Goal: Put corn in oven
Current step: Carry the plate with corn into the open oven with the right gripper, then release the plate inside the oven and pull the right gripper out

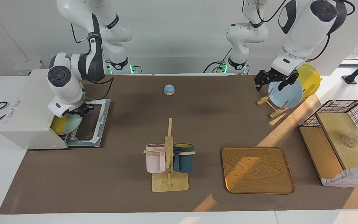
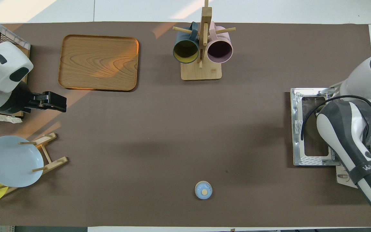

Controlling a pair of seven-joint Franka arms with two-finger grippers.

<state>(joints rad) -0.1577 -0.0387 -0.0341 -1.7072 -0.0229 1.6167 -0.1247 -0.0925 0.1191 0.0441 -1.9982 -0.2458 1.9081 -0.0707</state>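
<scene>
Left of frame, your right gripper (image 1: 81, 111), grip unreadable, meets the corn's (image 1: 57, 125) plate (image 1: 70, 125) in the oven (image 1: 29, 109); your left gripper (image 1: 270, 81) waits spread upper right.

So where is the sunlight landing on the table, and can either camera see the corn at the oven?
Facing view: a sun patch crosses the wooden tray and the mat beside the plate rack; the corn shows yellow in the oven mouth. Overhead view: same warm streak on the tray; the right arm covers the oven mouth.

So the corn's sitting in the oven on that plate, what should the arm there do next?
Probably let go and draw straight back out. The corn lies on the green plate on the oven rack, with the right gripper at the plate's rim above the dropped door.
</scene>
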